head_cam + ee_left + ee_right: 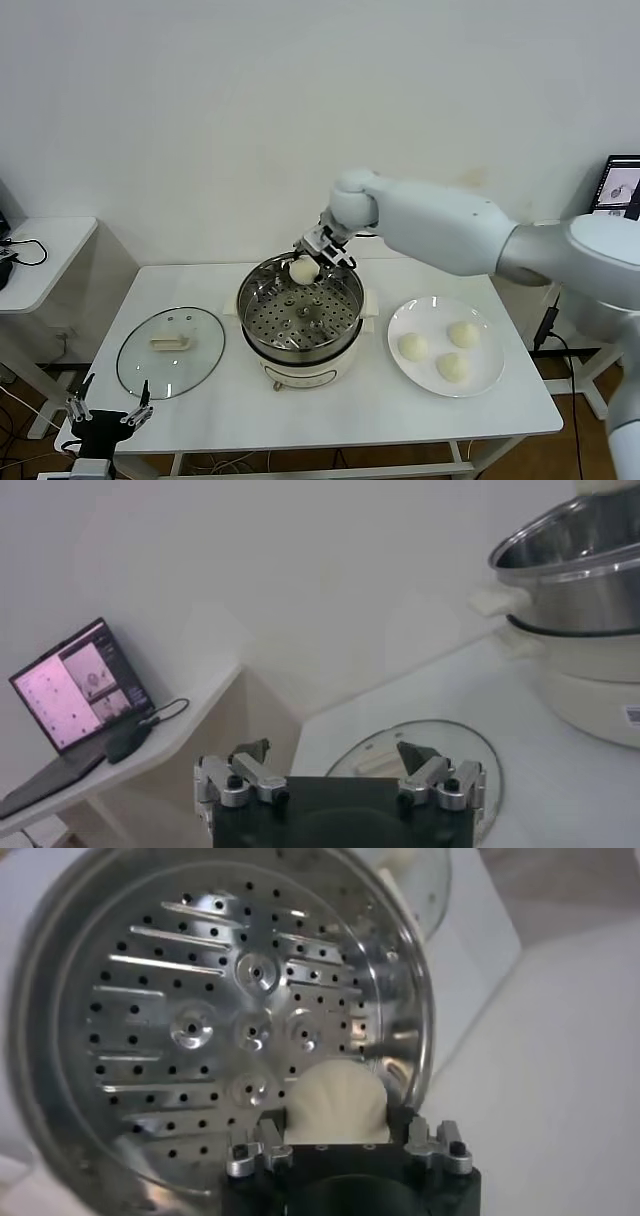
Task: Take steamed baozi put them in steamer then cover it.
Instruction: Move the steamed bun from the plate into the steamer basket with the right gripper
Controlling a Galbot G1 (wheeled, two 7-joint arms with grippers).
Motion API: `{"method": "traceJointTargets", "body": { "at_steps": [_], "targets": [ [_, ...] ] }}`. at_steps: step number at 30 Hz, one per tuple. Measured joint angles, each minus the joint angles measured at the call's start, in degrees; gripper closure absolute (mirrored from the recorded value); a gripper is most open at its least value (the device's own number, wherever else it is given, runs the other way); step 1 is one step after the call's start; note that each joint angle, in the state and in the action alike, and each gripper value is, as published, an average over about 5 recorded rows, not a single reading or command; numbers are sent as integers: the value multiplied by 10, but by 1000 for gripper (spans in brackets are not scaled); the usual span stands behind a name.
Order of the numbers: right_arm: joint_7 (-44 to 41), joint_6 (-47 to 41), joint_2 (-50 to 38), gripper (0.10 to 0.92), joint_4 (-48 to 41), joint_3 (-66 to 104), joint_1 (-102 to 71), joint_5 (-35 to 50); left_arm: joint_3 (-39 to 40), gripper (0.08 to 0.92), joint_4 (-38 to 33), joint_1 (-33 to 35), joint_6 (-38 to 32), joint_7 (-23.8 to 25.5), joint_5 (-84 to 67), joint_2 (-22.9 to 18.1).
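The right pincer (312, 255) is seen clamped on one small, round, cream-white dough bun (303, 268), which is held over the far rim of the round, shiny steel steamer pot (300, 312). In the right wrist view the held bun (336, 1104) is gripped between the two fingers above the perforated steel tray (200, 1018), near its edge; the bun is not set down on the tray. The pot is carried on a cream-white electric base with side handles, placed at the middle of the white surface (330, 400).

On the robot's right of the steamer, a flat white round plate (446, 345) is found, and three more cream-white buns (412, 346) are lying on it, close together but apart from each other. On the robot's left of the steamer, the round clear glass lid with a metal rim and a cream-white bar handle (171, 351) is laid flat on the surface, just beside the pot and off it.

The left pincer (108, 413) is held low at the near left corner of the surface, its fingers spread apart with nothing between them; in the left wrist view it (340, 772) is pointed toward the glass lid (440, 750), with an open laptop (75, 695) on a side table beyond.
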Motion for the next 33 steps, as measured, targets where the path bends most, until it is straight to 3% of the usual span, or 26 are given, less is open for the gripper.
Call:
{"method": "traceJointTargets", "body": {
  "at_steps": [21,29,33],
  "targets": [
    [54,145,56,380,-115,18,-60,-155,-3,177,12,-14,0,1,0,8],
    [60,160,60,217,-126,19,-64,-161,-2,177,9,-13,1,1,0,5],
    [57,157,56,204,-120,19,-59,-148,-3,177,4,-10,2,2,1,5]
  ]
}}
